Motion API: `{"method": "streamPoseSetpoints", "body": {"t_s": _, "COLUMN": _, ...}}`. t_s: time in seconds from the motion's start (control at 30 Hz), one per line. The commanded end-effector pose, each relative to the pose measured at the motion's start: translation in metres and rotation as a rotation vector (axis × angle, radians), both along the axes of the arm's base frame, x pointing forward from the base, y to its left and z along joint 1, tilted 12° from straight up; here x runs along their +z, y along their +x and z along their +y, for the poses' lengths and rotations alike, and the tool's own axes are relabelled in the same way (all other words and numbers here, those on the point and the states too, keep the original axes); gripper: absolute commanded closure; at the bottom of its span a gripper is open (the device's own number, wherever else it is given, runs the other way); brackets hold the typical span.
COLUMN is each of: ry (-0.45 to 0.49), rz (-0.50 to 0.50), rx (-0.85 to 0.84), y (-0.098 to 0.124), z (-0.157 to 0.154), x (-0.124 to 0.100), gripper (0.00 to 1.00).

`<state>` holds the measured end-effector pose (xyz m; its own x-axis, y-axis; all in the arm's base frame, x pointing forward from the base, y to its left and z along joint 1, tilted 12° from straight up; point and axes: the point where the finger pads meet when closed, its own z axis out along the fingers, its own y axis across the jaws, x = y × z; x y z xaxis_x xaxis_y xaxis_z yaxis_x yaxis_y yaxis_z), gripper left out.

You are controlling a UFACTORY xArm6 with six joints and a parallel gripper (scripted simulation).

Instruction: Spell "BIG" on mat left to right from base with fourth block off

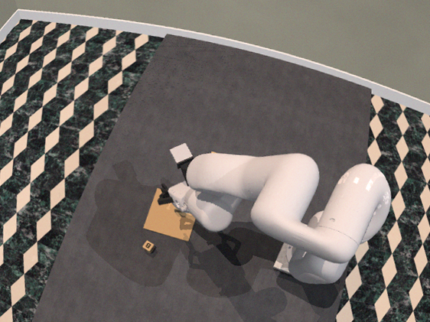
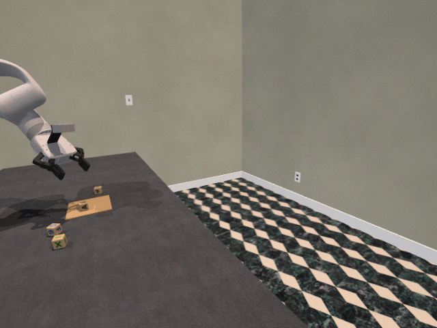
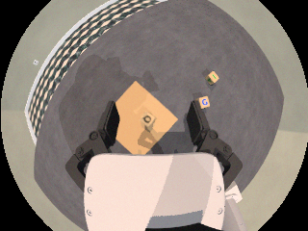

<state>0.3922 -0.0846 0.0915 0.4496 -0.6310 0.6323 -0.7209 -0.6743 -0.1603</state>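
Note:
The mat (image 1: pixel 161 223) (image 2: pixel 102 203) (image 3: pixel 132 96) lies flat on the table. One block (image 2: pixel 84 206) (image 3: pixel 147 118) sits on it, with an "O" on top and an "A" on one side. The B block (image 1: pixel 148 246) (image 2: pixel 97 190) lies off the mat, "B" up. The G block (image 2: pixel 54 229) (image 3: pixel 204 102) lies off the mat on the other side, "G" up. Beside it is a block (image 2: pixel 59 241) (image 3: pixel 213 77) with a green "X" on one side and a green mark on top, likely "I". My gripper (image 2: pixel 74 173) (image 3: pixel 153 109) is open and empty, well above the mat.
The arm (image 1: pixel 221 173) hides part of the mat and most of the G and green-lettered blocks in the top view. The dark table (image 1: pixel 253 100) (image 2: pixel 141 268) surrounds the mat. Its edge borders the checkered floor (image 2: pixel 282 261).

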Motion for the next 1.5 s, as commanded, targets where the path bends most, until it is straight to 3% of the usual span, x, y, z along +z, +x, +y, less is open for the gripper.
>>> {"method": "streamPoseSetpoints", "body": {"t_s": 0.0, "ry": -0.004, "rz": -0.026, "rx": 0.006, "y": -0.005, "z": -0.019, "x": -0.003, "gripper": 0.00}}
{"method": "streamPoseSetpoints", "body": {"t_s": 0.5, "ry": -0.005, "rz": -0.030, "rx": 0.008, "y": -0.020, "z": -0.046, "x": -0.011, "gripper": 0.00}}
{"method": "streamPoseSetpoints", "body": {"t_s": 1.13, "ry": 0.005, "rz": -0.007, "rx": 0.006, "y": -0.056, "z": -0.092, "x": -0.024, "gripper": 0.00}}
{"method": "streamPoseSetpoints", "body": {"t_s": 1.47, "ry": 0.007, "rz": 0.001, "rx": 0.004, "y": -0.064, "z": -0.101, "x": -0.027, "gripper": 0.00}}
